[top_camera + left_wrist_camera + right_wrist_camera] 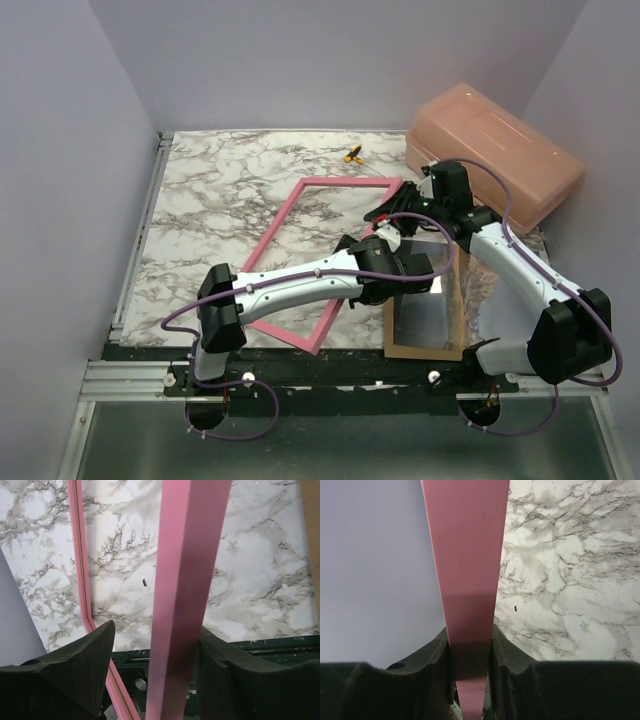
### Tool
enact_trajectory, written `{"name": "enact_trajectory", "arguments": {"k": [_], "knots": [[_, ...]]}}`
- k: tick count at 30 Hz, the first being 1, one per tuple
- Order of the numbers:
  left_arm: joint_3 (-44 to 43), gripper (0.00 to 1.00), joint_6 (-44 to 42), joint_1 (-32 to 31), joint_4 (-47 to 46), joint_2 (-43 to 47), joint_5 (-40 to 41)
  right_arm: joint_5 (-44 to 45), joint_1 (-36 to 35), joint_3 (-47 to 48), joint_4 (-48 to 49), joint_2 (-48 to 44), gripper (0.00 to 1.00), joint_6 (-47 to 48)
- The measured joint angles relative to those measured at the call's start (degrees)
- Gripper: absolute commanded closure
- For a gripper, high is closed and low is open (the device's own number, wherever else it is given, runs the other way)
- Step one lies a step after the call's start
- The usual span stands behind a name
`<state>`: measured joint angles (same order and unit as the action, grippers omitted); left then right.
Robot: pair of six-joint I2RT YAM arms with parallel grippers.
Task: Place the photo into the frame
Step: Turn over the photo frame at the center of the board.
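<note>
– On the marble desk [220,200], centre: item one, the frame [272,226], pink face up, its 1 o'clock corner apparently raised off the surface. Who has it?

– Right gripper [469,630], jaws pinched narrow on a pink rail, flat against both sides: holding the frame. Left gripper [156,642], jaws spread around the rail toward 3 o'clock; a gap shows on one side, so it straddles without clamping.

– Item two, the photo?

– Not identified. A pale grey sheet [425,305] lies on the brown board [425,348] at 5 o'clock; print, glass or otherwise, I cannot tell. Salmon box [490,150] at 1 o'clock.

– Handling note for the step, which I judge to be turning the frame back-up?

– Close the left gripper square on the rail ahead of any lift, so the load is shared. Move both wrists together; a thin rail twists if one leads. Clear the board and sheet at 5 o'clock, then lay it flat, back upward.
</note>
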<state>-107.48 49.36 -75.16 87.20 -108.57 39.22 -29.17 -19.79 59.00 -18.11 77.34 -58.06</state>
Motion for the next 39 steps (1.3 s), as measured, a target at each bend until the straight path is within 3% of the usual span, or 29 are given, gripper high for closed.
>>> {"name": "enact_trajectory", "arguments": {"k": [5, 11, 13, 18, 23, 28, 35, 39], "knots": [[0.07, 0.76, 0.81, -0.17, 0.15, -0.02, 1.20, 0.13, 0.00, 0.00, 0.04, -0.02, 0.94, -1.03], [0.63, 0.95, -0.74, -0.94, -0.26, -0.15, 1.95, 0.02, -0.26, 0.00, 0.66, -0.17, 0.88, -1.51], [0.74, 0.96, -0.68, -0.96, -0.33, -0.15, 2.23, 0.02, -0.24, 0.00, 0.70, -0.22, 0.81, -1.49], [0.96, 1.00, -0.90, -0.94, -0.26, -0.04, 3.02, -0.11, -0.20, -0.13, 1.38, -0.94, 0.39, -1.11], [0.98, 1.00, -2.05, 0.46, 1.14, 2.03, 4.87, -0.28, -0.04, -0.31, 1.99, -4.44, 0.11, -0.04], [-1.62, 1.00, -4.20, 2.73, 2.05, 5.68, 5.16, -0.17, -0.04, -0.37, 2.10, -7.34, 0.01, 0.61], [-8.35, 1.00, -9.49, 6.95, 1.70, 11.63, 3.98, 1.09, -0.04, -0.74, 1.51, -10.05, 0.00, 1.81], [-8.79, 1.00, -13.00, 11.39, -2.32, 16.83, -0.87, 1.92, -0.04, -1.84, 1.27, -10.38, 0.00, 2.84]]}}
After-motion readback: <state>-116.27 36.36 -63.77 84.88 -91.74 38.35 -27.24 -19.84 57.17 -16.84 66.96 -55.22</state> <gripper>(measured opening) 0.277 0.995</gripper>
